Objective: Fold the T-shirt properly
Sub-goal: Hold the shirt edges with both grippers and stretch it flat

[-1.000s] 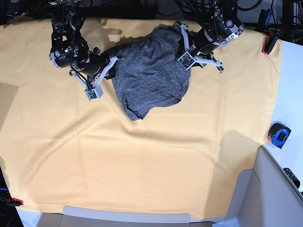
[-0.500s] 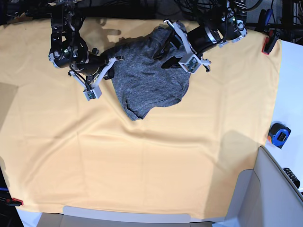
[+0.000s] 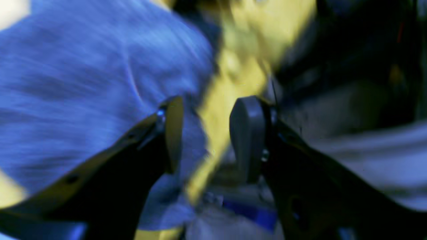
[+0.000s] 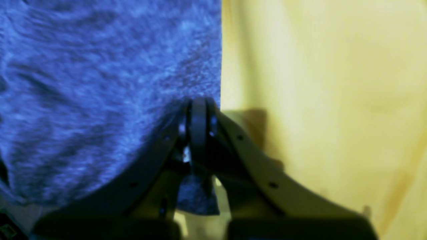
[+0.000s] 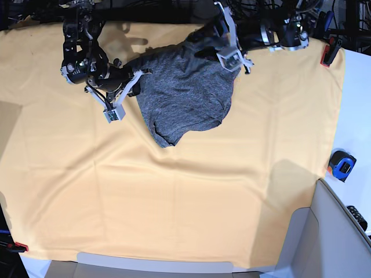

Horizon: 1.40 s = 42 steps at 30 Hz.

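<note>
T-shirt (image 5: 185, 95) fabric is bunched in a rumpled heap on the yellow-orange cloth (image 5: 174, 197) of the worktop, between the two tools. One edge is pinched in the clamped right tool (image 4: 199, 115), with the cloth just beside it. The left tool (image 3: 206, 136) is seen parted and empty, the shirt partly under one finger. The spreading step is judged to be in hand; next, a fresh edge must be gripped and drawn outward flat.
</note>
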### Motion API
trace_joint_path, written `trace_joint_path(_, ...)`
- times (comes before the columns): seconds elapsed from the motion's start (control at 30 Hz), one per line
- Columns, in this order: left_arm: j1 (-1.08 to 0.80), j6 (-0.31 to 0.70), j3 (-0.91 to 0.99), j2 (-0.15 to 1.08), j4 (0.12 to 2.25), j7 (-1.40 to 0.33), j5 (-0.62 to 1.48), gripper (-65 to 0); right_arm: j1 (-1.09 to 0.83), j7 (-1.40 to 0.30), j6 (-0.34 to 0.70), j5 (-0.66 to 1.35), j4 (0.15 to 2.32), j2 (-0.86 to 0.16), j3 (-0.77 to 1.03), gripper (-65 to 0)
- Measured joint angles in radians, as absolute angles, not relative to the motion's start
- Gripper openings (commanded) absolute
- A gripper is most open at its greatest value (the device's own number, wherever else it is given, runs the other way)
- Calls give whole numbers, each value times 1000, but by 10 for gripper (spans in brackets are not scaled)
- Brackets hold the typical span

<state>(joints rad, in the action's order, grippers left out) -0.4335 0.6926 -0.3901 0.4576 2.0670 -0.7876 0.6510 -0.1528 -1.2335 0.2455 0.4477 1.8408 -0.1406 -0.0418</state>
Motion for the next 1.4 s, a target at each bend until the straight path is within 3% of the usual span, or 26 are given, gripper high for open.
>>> trace_joint_path(0.37, -435, 694, -449, 364, 2066, -778, 300, -393, -158, -1230, 247, 447, 1837, -141, -42, -650)
trace_joint_path(0.67, -438, 546, -545, 361, 2047, -695, 112, -396, -158, -1230, 247, 447, 1837, -143, -42, -650)
trace_joint_path(0.8, -438, 466, -593, 361, 2019, -682, 45, -428, -158, -1230, 248, 447, 1837, -143, -42, -650)
trace_joint_path(0.97, -435, 445, -632, 361, 2000, -675, -33, -442, -158, -1230, 248, 447, 1837, -143, -43, -650)
trace_joint_path(1.27, -447, 442, -642, 360, 1999, -675, -144, -640, -169, -1226, 248, 449, 1837, -160, -43, -650)
trace_joint_path(1.4, -466, 437, -643, 374, 2000, -667, -194, -650, -169, -1227, 248, 450, 1837, -179, -44, -650)
